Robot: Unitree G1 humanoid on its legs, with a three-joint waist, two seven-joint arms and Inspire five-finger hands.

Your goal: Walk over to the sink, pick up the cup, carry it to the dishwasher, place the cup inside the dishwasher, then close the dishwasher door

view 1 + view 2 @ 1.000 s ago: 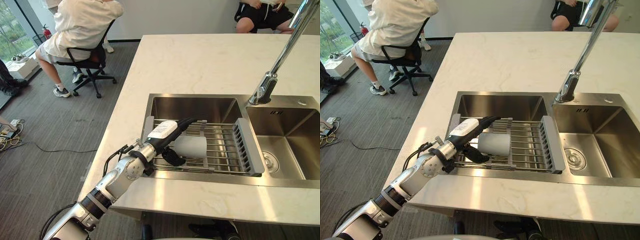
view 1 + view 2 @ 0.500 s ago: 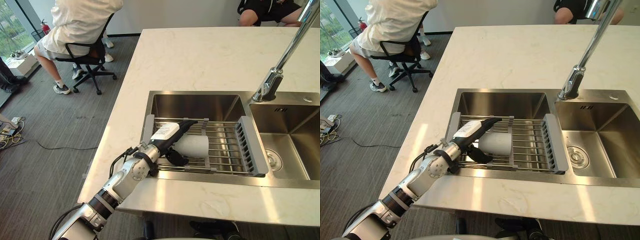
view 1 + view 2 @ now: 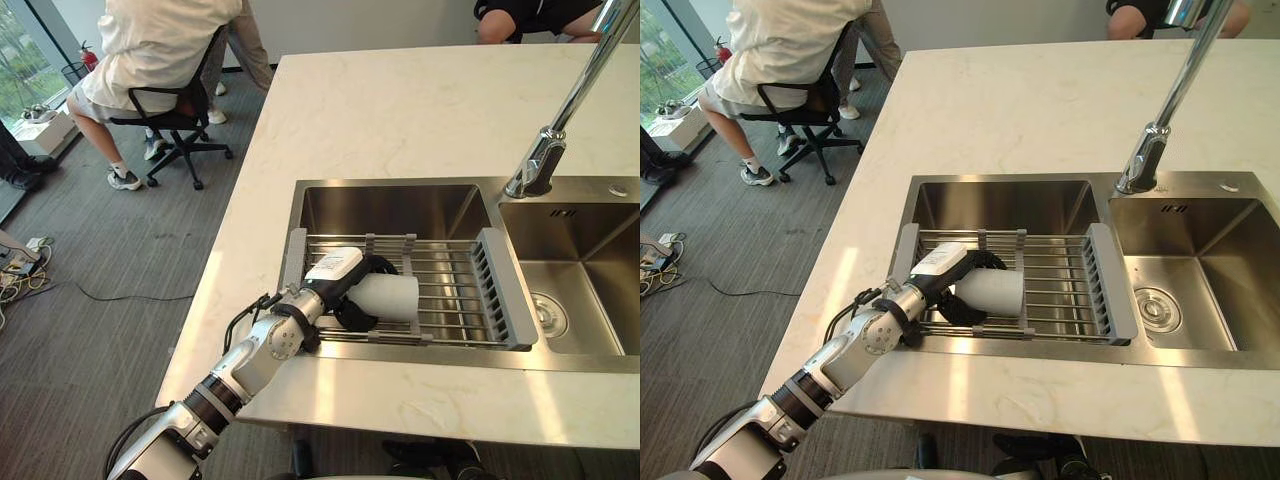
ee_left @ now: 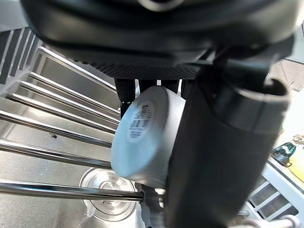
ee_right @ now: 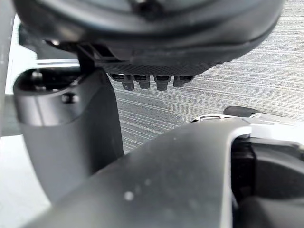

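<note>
Left hand (image 3: 335, 272): since half a second ago its fingers (image 3: 378, 264) have gone from lying straight along the top of the cup to curling down over it. Arm and cup sit at the same spot on the rack as before.

White cylindrical cup (image 3: 392, 297) lies on its side on the grey-framed wire drying rack (image 3: 455, 300), at the rack's left end, with the curled fingers over its upper side and the thumb (image 3: 352, 318) against its lower side. Cup looks to rest on the rack bars, though contact cannot be confirmed. In the left wrist view the cup's flat base (image 4: 142, 137), carrying a small label, faces the camera between palm and thumb.

Rack spans the left basin of the stainless steel double sink (image 3: 400, 210), set in the pale marble worktop (image 3: 400, 110). Chrome tap (image 3: 545, 160) stands behind the rack, to its right.

Right hand (image 5: 142, 28) is seen in its own wrist view over grey carpet floor (image 5: 228, 85), fingers relaxed, holding nothing.

Person in a white shirt (image 3: 150, 50) sits on a black office chair well left of the rack.
</note>
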